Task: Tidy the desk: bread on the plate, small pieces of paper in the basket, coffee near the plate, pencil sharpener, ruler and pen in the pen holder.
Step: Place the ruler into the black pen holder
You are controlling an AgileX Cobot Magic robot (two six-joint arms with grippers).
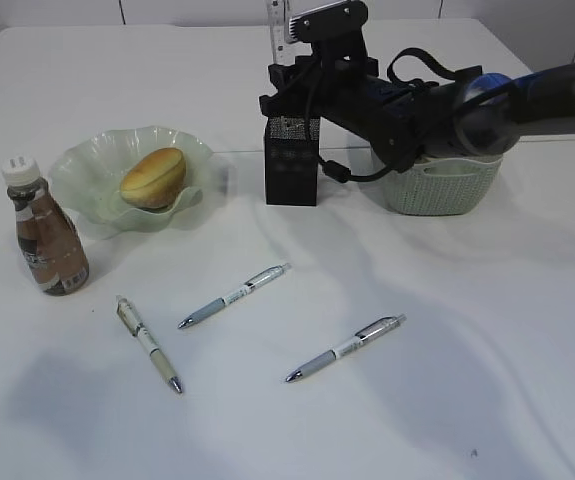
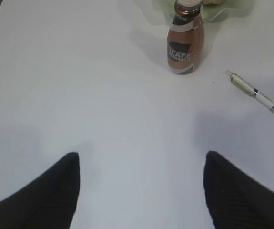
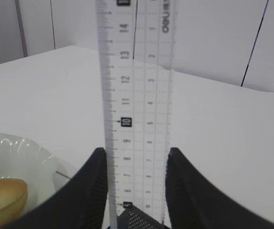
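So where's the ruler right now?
The ruler stands upright in the right end effector, directly above the pen holder, between the plate and the basket.

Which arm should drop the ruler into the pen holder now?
Right. The right gripper already holds the ruler upright directly above the pen holder. The left gripper is open and empty over bare desk near the coffee.

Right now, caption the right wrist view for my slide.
Right gripper holds the clear ruler upright above the black mesh pen holder.
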